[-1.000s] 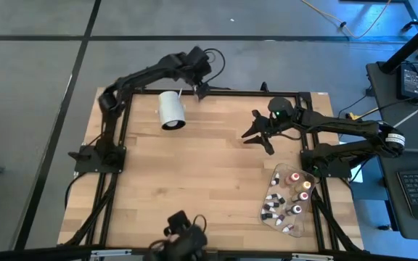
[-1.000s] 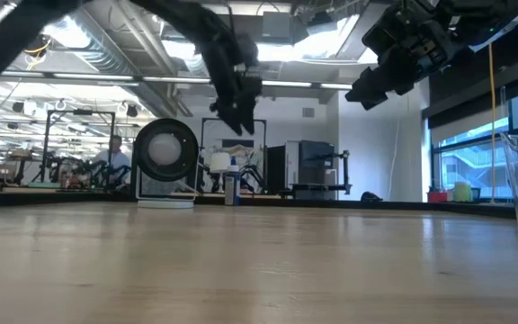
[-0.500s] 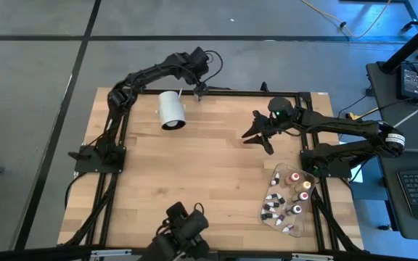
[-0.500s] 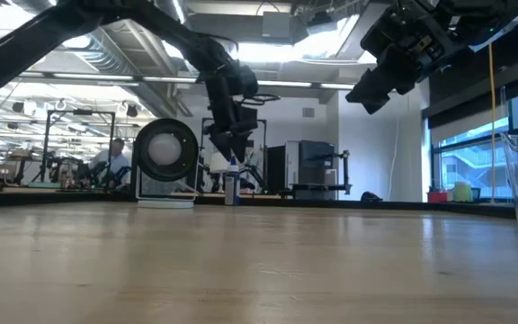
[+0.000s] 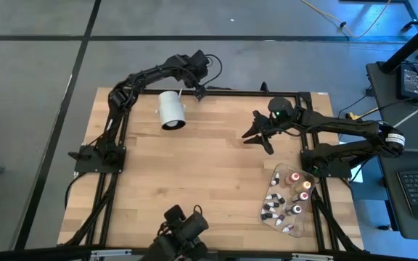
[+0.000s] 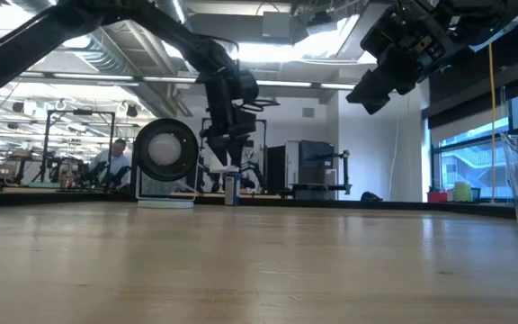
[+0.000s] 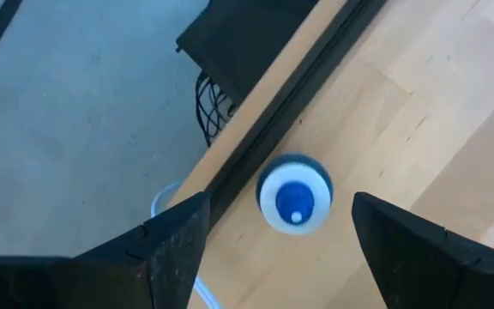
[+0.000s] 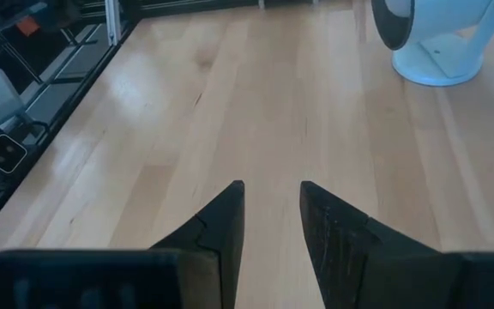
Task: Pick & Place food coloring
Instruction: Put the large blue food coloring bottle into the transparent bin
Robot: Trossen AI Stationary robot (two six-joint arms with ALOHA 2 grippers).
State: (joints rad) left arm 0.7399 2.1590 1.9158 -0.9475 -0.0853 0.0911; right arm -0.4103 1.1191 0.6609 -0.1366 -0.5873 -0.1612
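Overhead view: left gripper (image 5: 199, 90) hangs at the table's far edge just beside the white cylinder (image 5: 171, 109), over one bottle standing apart from the other food coloring in the clear tray (image 5: 267, 217) by the near right corner; right gripper (image 5: 257, 135) waits mid-table, fingers nearly together, holding nothing. Low view: that blue-capped bottle (image 6: 230, 187) stands upright just below the left fingers. Left wrist view: fingers spread wide either side of the cap (image 7: 294, 193) — best to descend straight and centred, since the black frame rail (image 7: 273, 129) runs close beside it.
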